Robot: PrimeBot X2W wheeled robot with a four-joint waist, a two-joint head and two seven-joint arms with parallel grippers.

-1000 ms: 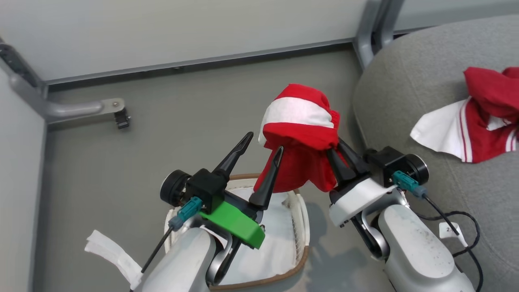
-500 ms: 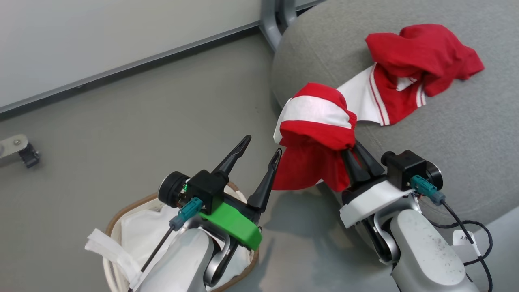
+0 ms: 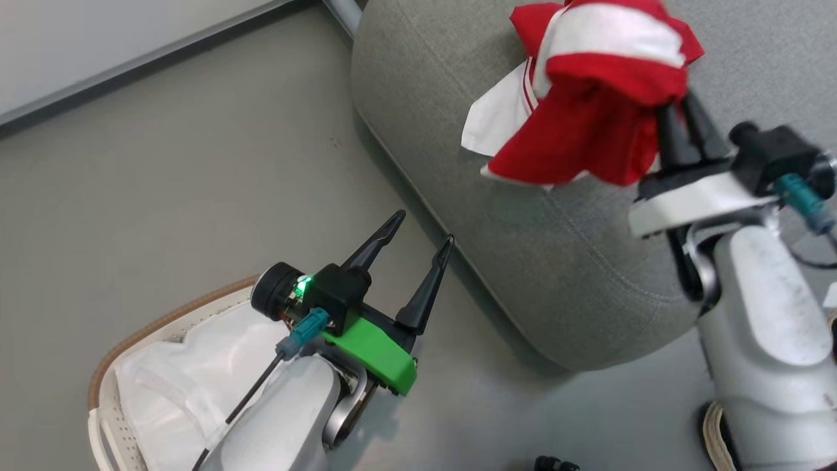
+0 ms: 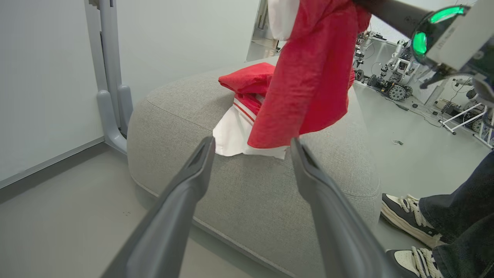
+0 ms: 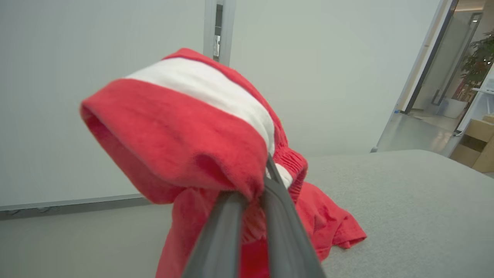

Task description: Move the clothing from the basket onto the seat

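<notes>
My right gripper is shut on a red garment with a white band, which hangs above the grey seat. In the right wrist view the same garment bunches over my closed fingers. A second red and white garment lies on the seat, partly hidden behind the hanging one. My left gripper is open and holds nothing, over the floor beside the seat's edge. The basket sits at the lower left, with the white liner in it.
A person's sneakers and jeans stand on the floor to the right of the seat, by its near end. A grey metal post runs up the wall behind the seat. Bare grey floor lies between basket and seat. Other machines stand far back.
The head camera has swung right, so the basket slid to the lower left. My right gripper has carried the garment up and over the seat, above the one lying there.
</notes>
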